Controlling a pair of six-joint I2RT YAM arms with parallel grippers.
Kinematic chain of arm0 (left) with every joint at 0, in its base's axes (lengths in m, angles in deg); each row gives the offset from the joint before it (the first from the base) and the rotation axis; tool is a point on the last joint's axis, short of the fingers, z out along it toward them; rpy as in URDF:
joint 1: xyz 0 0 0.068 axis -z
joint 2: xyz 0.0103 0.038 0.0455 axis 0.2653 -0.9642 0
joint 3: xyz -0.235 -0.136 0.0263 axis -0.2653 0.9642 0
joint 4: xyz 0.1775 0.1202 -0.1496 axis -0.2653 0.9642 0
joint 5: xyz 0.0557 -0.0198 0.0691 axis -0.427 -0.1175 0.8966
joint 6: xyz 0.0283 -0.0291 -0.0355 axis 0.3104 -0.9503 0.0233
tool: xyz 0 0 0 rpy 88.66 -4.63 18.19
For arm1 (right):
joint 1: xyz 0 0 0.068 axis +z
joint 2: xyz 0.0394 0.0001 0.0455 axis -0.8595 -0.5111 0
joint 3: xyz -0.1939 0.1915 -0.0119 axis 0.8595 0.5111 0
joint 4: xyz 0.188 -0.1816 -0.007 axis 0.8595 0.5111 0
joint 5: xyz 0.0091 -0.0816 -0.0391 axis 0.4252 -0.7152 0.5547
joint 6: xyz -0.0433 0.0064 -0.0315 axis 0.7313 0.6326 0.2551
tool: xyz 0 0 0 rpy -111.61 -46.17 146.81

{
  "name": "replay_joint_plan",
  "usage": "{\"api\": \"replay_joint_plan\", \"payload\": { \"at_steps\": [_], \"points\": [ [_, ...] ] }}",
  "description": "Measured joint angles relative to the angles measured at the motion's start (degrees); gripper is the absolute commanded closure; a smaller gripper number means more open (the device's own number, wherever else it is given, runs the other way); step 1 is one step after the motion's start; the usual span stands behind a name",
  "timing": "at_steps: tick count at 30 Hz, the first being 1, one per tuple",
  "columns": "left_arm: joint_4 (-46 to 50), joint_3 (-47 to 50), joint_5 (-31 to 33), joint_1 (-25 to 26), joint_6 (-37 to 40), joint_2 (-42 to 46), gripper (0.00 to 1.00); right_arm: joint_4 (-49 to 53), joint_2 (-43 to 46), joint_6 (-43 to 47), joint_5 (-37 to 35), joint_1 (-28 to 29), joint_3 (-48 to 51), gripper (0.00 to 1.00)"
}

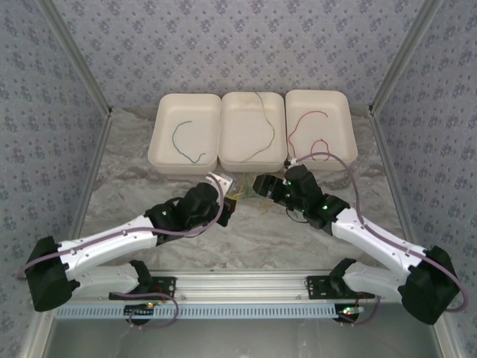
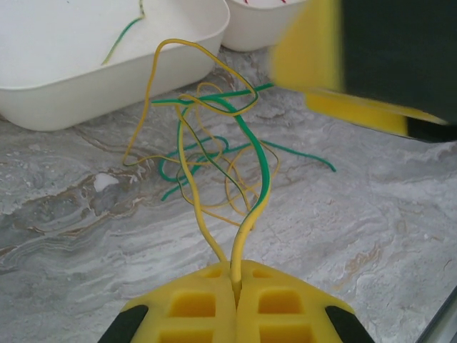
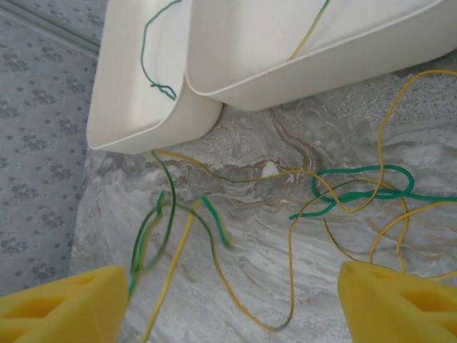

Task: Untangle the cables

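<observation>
on the marble table (image 1: 298, 239), just in front of the middle tray (image 1: 253, 162), a tangle of cables (image 1: 250, 200) is found, made of thin yellow and green strands looped through one another. the tangle is flanked by the two grippers. the left gripper (image 1: 222, 183) is closed: in the left wrist view, yellow strands of the tangle are pinched between its yellow fingers (image 2: 193, 307) and are raised off the marble in loose loops. the right gripper (image 1: 262, 183) is held open just beside the tangle. in the right wrist view its fingers (image 3: 64, 304) are set wide apart, nothing is clamped between them, and the strands are spread over the marble beyond them. three white trays are lined up side by side at the far side of the table. a green cable (image 1: 174, 140) is held in the left tray (image 1: 168, 123), a green-and-yellow cable (image 1: 270, 127) in the middle tray, and a red cable (image 1: 304, 118) in the right tray (image 1: 332, 119).
</observation>
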Motion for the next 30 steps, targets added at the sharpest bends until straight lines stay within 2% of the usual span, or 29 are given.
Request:
{"api": "replay_joint_plan", "payload": {
  "at_steps": [6, 7, 11, 16, 19, 22, 30],
  "points": [
    [0.0, 0.0, 5.0, 5.7, -1.0, 0.3, 1.00, -5.1, -8.9, -5.4, 1.4, 0.5, -1.5, 0.16],
    [0.3, 0.0, 5.8, 6.2, -1.0, 0.4, 1.00, -5.6, -9.6, -6.0, 1.5, 0.5, -1.6, 0.21],
    [2.0, 0.0, 8.6, 8.5, -1.0, 1.5, 1.00, -7.2, -12.4, -8.0, 1.9, 0.3, -2.4, 0.54],
    [3.9, 0.0, 10.9, 10.3, -1.0, 5.5, 1.00, -7.7, -15.0, -9.0, 1.9, -0.5, -2.9, 0.81],
    [4.1, 0.1, 11.9, 10.6, -1.0, 9.0, 1.00, -7.6, -15.3, -8.8, 1.4, -1.3, -3.0, 0.92],
    [4.3, 0.8, 12.6, 10.6, -1.0, 11.8, 1.00, -6.4, -15.3, -8.1, 0.7, -1.9, -4.2, 1.00],
    [6.1, 1.0, 13.7, 10.7, -1.0, 12.9, 1.00, -3.3, -15.3, -5.7, -1.7, -3.4, -7.4, 1.00]
  ]
}}
